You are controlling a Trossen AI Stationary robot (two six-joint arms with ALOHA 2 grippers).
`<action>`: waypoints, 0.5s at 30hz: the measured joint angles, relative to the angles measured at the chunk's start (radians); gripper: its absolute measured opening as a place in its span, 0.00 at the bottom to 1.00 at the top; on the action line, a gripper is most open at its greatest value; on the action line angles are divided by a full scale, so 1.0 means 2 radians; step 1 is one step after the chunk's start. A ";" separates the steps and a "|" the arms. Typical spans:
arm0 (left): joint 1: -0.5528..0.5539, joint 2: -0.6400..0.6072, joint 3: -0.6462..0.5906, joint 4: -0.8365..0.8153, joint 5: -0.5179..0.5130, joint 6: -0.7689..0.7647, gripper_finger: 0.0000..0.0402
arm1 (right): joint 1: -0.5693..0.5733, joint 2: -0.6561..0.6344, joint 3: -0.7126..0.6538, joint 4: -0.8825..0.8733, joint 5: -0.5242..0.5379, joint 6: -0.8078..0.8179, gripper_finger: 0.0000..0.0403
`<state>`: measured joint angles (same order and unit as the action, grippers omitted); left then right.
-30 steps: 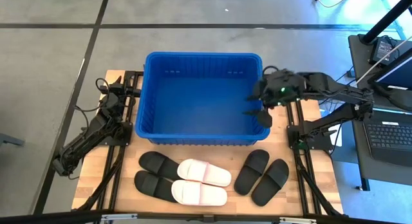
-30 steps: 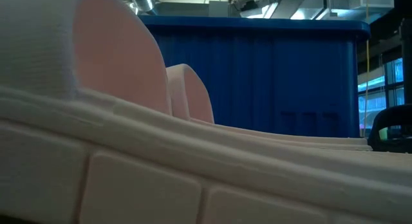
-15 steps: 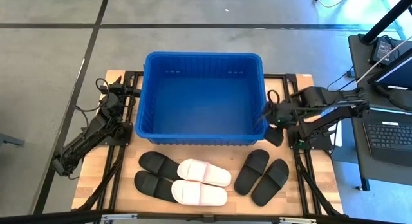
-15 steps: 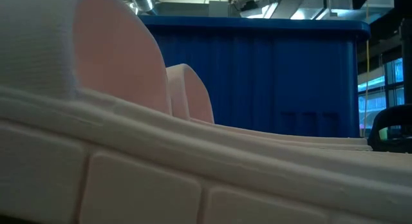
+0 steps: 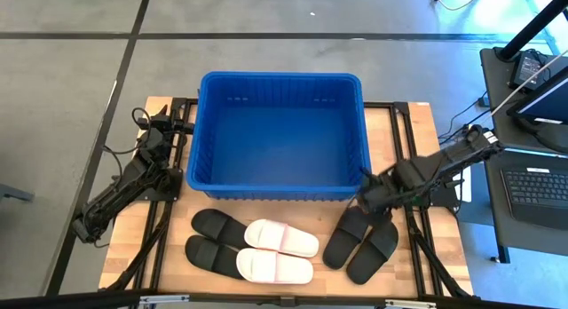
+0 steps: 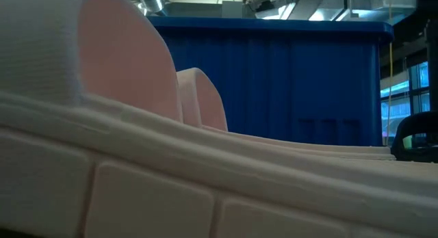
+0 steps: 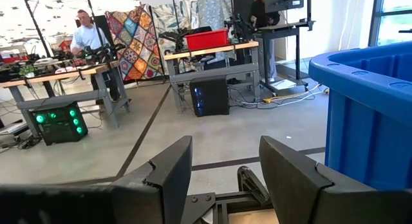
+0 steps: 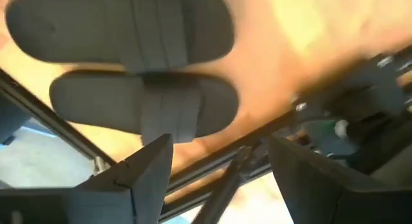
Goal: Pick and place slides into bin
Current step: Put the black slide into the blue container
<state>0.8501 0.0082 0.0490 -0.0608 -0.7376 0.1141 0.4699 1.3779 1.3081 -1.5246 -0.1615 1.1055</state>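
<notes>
The blue bin stands at the middle of the table, and nothing shows inside it. Six slides lie sole-down on the table along its near side: two black ones at the left, two white ones in the middle, and two black ones at the right. My right gripper hovers open and empty high above the right black pair, which shows in the right wrist view beyond my open fingers. My left gripper waits open at the bin's left side. The low view is filled by a white slide in front of the bin.
The bin's near wall stands close behind the row of slides. Black frame rails run along the table's right and left sides. A desk with a laptop stands to the right of the table. People and workbenches show in the room behind.
My right gripper has swung from above the bin's right rim toward the table's near edge and down, and now hangs over the right pair of black slides, still open. The slides and the bin have not moved.
</notes>
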 joint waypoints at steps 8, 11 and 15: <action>0.000 0.000 0.000 0.000 0.000 0.000 0.44 | 0.058 0.019 -0.057 0.122 -0.029 0.125 0.63; 0.000 0.000 0.000 0.000 0.000 0.000 0.44 | 0.076 0.045 -0.061 0.147 -0.030 0.126 0.63; 0.000 0.000 0.000 0.000 0.000 0.000 0.44 | 0.096 0.094 -0.062 0.144 -0.030 0.125 0.63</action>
<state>0.8501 0.0086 0.0490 -0.0616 -0.7376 0.1139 0.6621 1.5664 1.1843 -1.2374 -0.2216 1.3563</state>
